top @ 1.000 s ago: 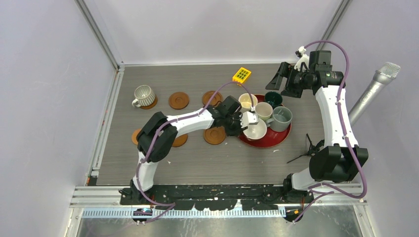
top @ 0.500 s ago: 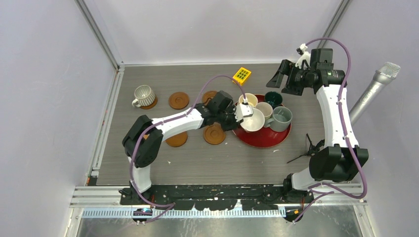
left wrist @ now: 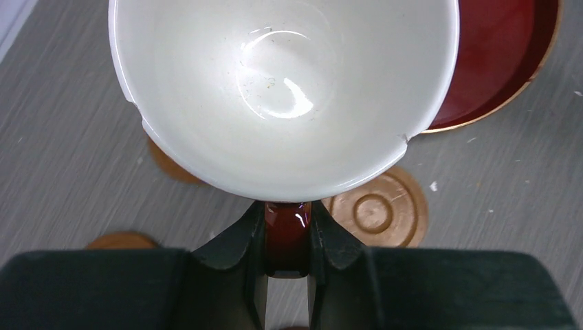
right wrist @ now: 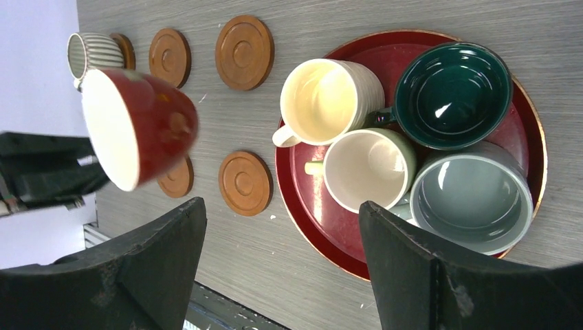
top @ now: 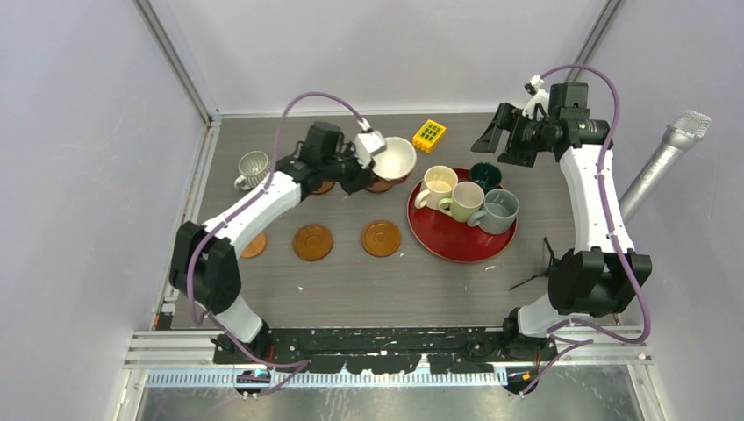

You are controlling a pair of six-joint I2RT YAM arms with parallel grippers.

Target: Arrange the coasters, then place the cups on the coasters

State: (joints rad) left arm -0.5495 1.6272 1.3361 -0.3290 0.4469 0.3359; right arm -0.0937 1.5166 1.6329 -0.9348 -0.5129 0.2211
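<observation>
My left gripper (left wrist: 287,218) is shut on the handle of the brown cup (top: 395,158) with white inside (left wrist: 282,96). It holds the cup tilted in the air over the back row of coasters, near one coaster (top: 379,185). A ribbed cup (top: 253,167) sits on the back-left coaster. Two bare coasters (top: 313,241) (top: 381,238) lie in the front row, and another (top: 253,246) shows beside the left arm. Cream (top: 436,184), pale green (top: 463,200), grey (top: 500,210) and dark teal (top: 485,175) cups stand on the red tray (top: 456,248). My right gripper (right wrist: 280,213) hangs open and empty, high above the tray.
A yellow keypad-like block (top: 429,133) lies at the back, just right of the held cup. A silver cylinder (top: 662,167) leans at the right wall. A small black object (top: 544,263) lies by the right arm. Metal rails edge the table's left side.
The left arm has lifted the brown cup off the red tray and carried it left and toward the back, over the back coasters. The right arm has barely moved.
</observation>
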